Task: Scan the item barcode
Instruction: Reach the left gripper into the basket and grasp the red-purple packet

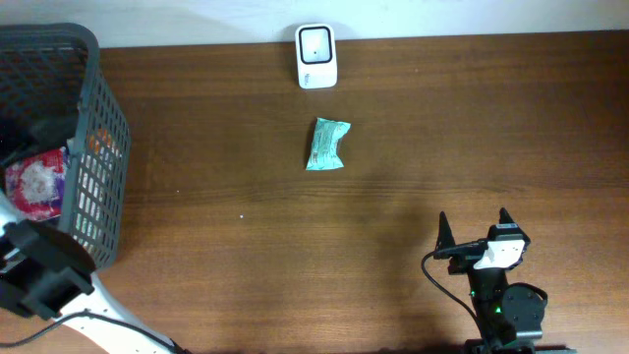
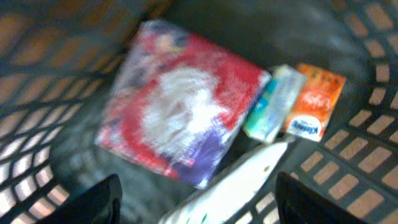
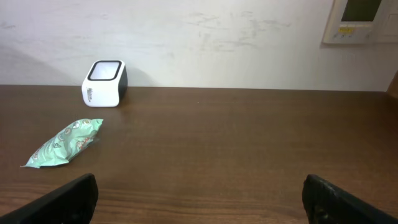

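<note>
Basket (image 2: 373, 155) contents blurred — red packet (image 2: 180, 106) clearest, left hand (image 2: 198, 200) half cropped

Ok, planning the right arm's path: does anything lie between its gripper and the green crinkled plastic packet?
Nothing visible does. Only bare brown wooden table lies between the right gripper and the green crinkled plastic packet; the white box-shaped scanner stands beyond it.

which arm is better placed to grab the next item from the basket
Left. The left tool hangs open over the basket, above the red packet; the right tool sits far off across the table.
</note>
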You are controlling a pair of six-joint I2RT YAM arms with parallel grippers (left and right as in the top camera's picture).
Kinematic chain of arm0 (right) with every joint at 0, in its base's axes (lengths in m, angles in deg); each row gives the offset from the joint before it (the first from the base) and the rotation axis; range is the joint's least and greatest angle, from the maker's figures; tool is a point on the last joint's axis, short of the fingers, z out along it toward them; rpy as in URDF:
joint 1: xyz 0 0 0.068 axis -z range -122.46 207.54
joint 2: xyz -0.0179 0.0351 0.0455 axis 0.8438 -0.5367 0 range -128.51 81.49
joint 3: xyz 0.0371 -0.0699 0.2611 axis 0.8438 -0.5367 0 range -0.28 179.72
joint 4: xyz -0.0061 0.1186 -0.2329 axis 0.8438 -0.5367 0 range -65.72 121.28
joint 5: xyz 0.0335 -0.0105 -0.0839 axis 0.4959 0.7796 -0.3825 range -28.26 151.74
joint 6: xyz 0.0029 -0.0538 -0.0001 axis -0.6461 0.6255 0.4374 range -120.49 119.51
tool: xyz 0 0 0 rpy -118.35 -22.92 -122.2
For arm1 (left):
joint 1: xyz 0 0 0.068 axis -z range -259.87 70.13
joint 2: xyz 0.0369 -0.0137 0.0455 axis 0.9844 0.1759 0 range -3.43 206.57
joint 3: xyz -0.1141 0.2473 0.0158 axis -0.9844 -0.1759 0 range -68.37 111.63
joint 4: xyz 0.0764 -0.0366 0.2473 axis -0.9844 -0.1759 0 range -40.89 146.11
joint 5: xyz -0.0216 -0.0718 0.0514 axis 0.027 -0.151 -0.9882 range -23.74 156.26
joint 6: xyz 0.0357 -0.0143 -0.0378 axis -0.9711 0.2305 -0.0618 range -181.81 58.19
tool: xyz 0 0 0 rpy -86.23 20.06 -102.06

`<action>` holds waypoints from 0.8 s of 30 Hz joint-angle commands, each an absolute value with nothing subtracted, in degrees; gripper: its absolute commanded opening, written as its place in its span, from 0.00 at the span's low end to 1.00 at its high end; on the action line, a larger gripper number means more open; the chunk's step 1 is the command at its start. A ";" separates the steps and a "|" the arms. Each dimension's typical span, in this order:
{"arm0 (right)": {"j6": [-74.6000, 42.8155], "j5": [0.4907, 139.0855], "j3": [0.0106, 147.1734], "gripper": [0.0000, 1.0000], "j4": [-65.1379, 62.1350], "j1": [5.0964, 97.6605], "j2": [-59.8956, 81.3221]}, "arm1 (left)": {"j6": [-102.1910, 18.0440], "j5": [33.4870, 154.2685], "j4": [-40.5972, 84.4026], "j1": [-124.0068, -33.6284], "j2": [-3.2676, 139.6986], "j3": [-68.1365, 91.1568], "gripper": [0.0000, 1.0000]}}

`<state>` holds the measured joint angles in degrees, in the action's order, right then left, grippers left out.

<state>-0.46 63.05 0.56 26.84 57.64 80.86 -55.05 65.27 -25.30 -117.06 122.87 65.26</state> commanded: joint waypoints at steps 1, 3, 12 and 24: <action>-0.33 62.54 0.03 0.99 26.77 57.16 81.28 | -63.72 67.32 -21.58 -114.39 125.16 62.11 0.77; -0.33 62.54 0.03 0.99 26.77 57.16 81.28 | -64.44 63.67 -21.30 -113.45 127.72 61.72 0.80; -0.33 62.54 0.03 0.98 26.77 57.16 81.28 | -64.44 59.32 -22.13 -113.43 135.92 60.97 0.72; -0.33 62.54 0.03 0.99 26.77 57.16 81.28 | -63.11 57.46 -22.28 -116.05 137.25 60.93 0.45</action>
